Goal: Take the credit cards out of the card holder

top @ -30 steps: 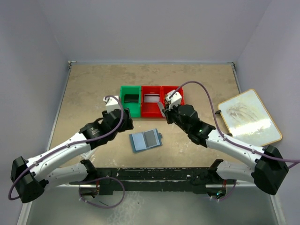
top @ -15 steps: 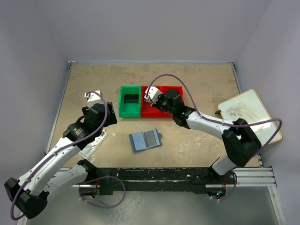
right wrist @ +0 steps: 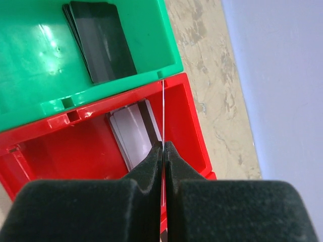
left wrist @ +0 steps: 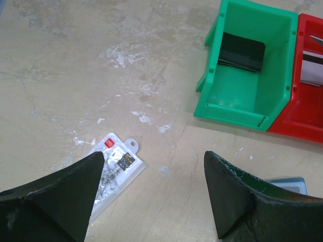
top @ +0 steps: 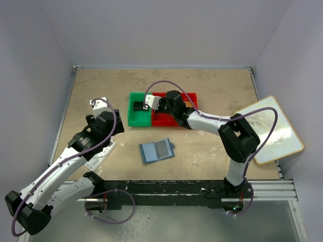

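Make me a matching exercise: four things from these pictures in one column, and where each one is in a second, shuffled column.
Things:
1. black cards
2. silver-grey cards
3. white packet
4. card holder

Places:
A. lying open on the table
B. in the green bin
C. on the table near the left claw
D. in the red bin

Pairs: 1-B, 2-D, 3-C, 4-A

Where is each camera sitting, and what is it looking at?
Top: high behind the robot, looking down at the table and wallet; both arms show.
Left wrist: on the left arm, facing down at the green bin and white packet; left hand shows, fingers open.
Right wrist: on the right arm, facing down into the red bin; right hand pinches a card.
Shared: both wrists see the green bin.
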{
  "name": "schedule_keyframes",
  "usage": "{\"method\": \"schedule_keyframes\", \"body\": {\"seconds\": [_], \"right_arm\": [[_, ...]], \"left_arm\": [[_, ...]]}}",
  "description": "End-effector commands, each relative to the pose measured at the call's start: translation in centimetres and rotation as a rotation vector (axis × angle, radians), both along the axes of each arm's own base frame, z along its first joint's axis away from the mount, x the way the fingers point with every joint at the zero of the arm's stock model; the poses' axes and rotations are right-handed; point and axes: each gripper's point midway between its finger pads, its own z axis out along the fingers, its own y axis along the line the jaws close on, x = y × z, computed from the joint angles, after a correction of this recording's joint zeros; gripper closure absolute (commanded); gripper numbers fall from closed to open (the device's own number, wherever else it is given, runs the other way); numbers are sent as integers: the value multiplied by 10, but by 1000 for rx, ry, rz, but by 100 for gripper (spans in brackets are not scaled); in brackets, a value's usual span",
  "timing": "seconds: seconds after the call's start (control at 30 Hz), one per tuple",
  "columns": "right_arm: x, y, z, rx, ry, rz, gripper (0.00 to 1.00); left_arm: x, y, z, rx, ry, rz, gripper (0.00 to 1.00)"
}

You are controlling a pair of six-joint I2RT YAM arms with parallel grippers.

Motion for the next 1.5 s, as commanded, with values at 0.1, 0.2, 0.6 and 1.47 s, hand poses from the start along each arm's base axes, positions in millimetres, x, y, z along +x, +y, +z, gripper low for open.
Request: {"method": "schedule_keyframes", "body": {"seconds": [0.1,0.2,0.6,1.47], "right_arm": [[19,-8,7,-99,-83,-17,100],[19,-11,5,-101,-80,-17,100],[36,-15,-16,-214,-77,-33,100],[47,-11,-54,-305,-8,-1,89]], "left_arm": [[2,9,15,8,-52,34,22],[2,9,14,7,-50,33,22],[2,6,13,4,-44,19,21],[4,4,7,14,-20,11,21]]}}
